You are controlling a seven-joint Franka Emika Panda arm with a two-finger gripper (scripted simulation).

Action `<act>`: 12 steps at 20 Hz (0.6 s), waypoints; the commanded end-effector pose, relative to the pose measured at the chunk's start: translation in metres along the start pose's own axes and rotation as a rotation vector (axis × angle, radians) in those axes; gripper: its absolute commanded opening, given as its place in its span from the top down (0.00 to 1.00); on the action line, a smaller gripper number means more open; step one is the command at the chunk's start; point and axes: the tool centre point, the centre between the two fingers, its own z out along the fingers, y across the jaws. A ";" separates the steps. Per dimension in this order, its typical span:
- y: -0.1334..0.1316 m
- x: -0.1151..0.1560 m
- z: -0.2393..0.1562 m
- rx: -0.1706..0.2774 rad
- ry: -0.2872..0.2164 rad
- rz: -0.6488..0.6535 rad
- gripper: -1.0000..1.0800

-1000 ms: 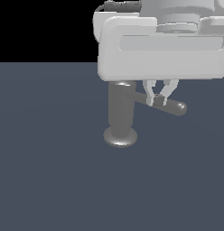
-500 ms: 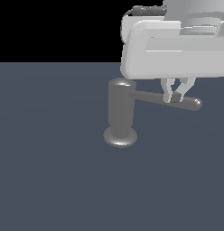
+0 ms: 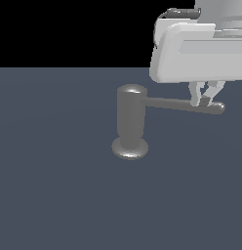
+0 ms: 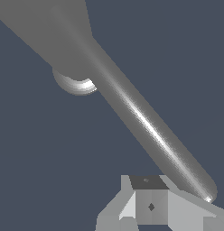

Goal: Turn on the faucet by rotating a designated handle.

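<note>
The faucet (image 3: 131, 114) is a grey upright cylinder on a round base disc (image 3: 130, 148) in the middle of the exterior view. Its handle (image 3: 184, 104) is a slim rod pointing toward the exterior view's right, with its rounded tip at about (image 3: 220, 108). My gripper (image 3: 206, 101) hangs from the white hand, fingers drawn together, touching the handle close to its tip from the front, not clasped around it. In the wrist view the handle (image 4: 145, 124) runs diagonally from the faucet body (image 4: 50, 31), and its tip lies beside the closed fingers of my gripper (image 4: 150, 206).
The faucet stands on a flat dark grey-blue floor (image 3: 59, 195). The large white hand and arm housing (image 3: 201, 49) fills the exterior view's upper right and hides what lies behind it.
My gripper has moved toward the exterior view's right, and the handle has swung with it, now pointing further right. The faucet body has stayed put.
</note>
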 end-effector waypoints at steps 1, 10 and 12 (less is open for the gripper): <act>0.014 -0.014 0.014 0.014 -0.034 0.031 1.00; 0.019 0.020 0.002 0.002 -0.004 0.004 1.00; 0.023 0.024 0.003 0.002 -0.005 0.005 1.00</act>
